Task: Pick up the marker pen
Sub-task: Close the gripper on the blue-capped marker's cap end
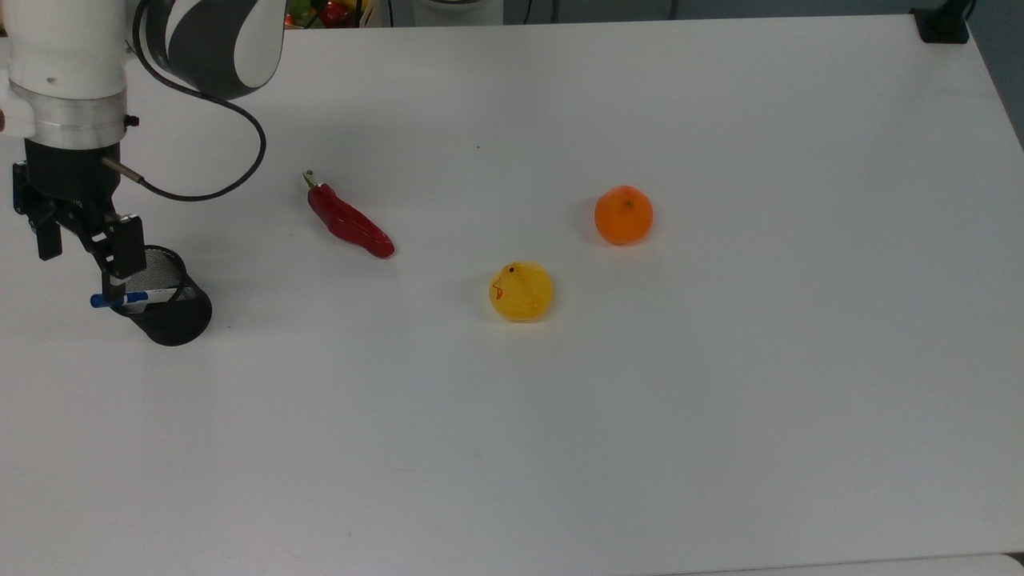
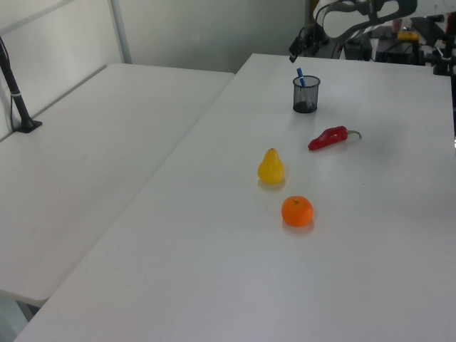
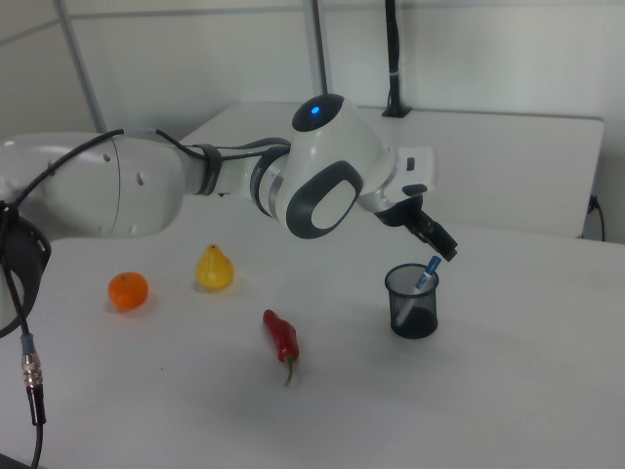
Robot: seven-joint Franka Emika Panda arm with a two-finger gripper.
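Broadly, white table [image 1: 640,448] bears chilli [image 1: 350,222], orange [image 1: 623,214], pear [image 1: 521,292].

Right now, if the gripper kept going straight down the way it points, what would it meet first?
Most likely the blue cap of the marker pen, which sticks out of the black mesh cup. The open gripper hangs just above it; depth is hard to judge, so one finger might meet the cup's rim instead.

The scene was lit evenly and brightly from overhead. Only soft, faint shadows were cast on the white table [image 1: 720,400]. Mild glare was seen on its surface; slight softness was noted throughout.
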